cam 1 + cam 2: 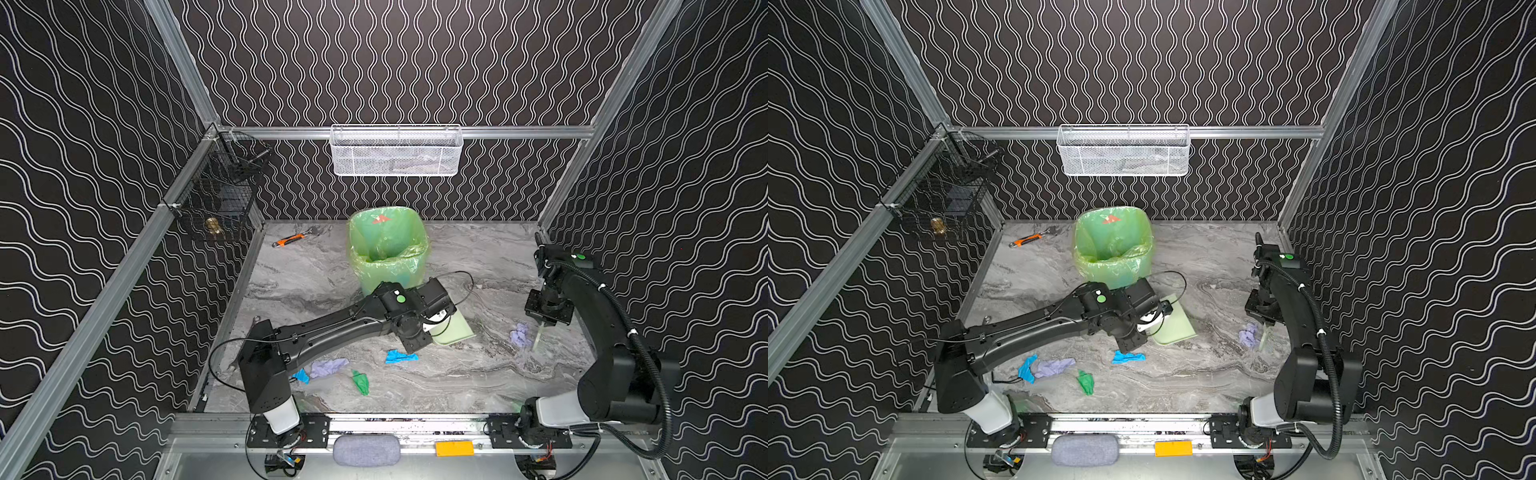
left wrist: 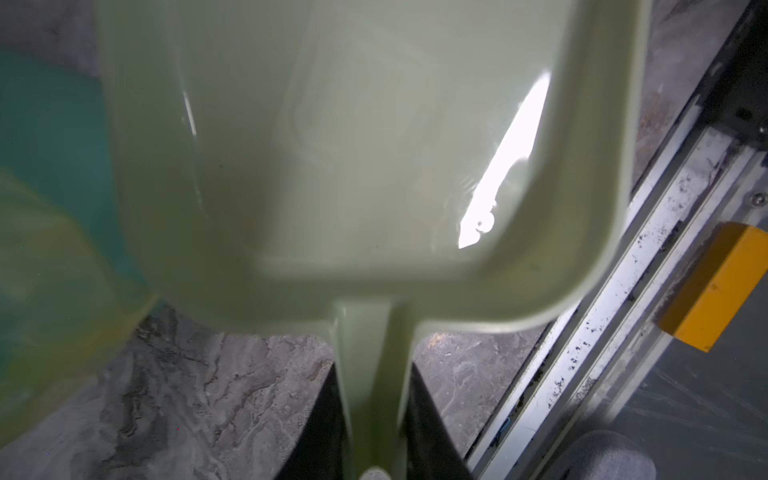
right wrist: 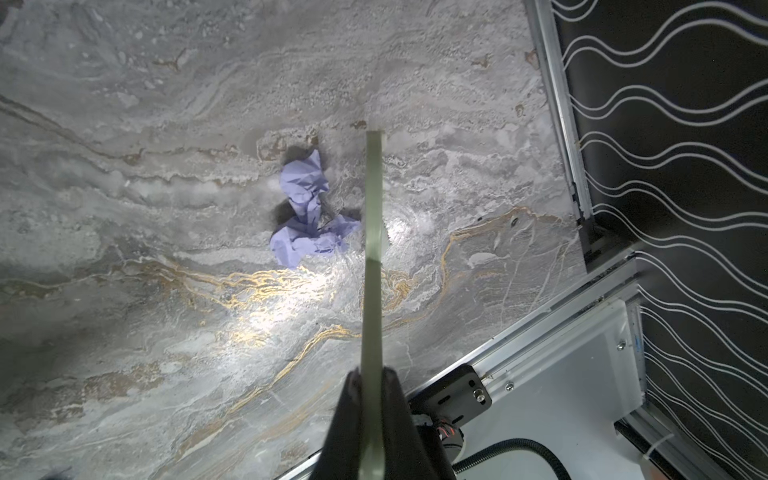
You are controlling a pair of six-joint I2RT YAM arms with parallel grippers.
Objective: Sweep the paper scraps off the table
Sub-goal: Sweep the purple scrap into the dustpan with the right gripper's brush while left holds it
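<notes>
Left gripper [image 2: 374,415] clamps green dustpan [image 2: 332,166] by its handle. Right gripper [image 3: 372,399] clamps thin green tool [image 3: 374,249], just beside lilac scrap [image 3: 305,208].

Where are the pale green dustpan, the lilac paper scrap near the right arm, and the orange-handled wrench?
dustpan [image 2: 332,166]: left wrist view, on the pan's inner floor.
lilac paper scrap [image 3: 306,212]: right wrist view, on its crumpled middle.
orange-handled wrench [image 1: 291,240]: in a top view, on the orange handle.
</notes>
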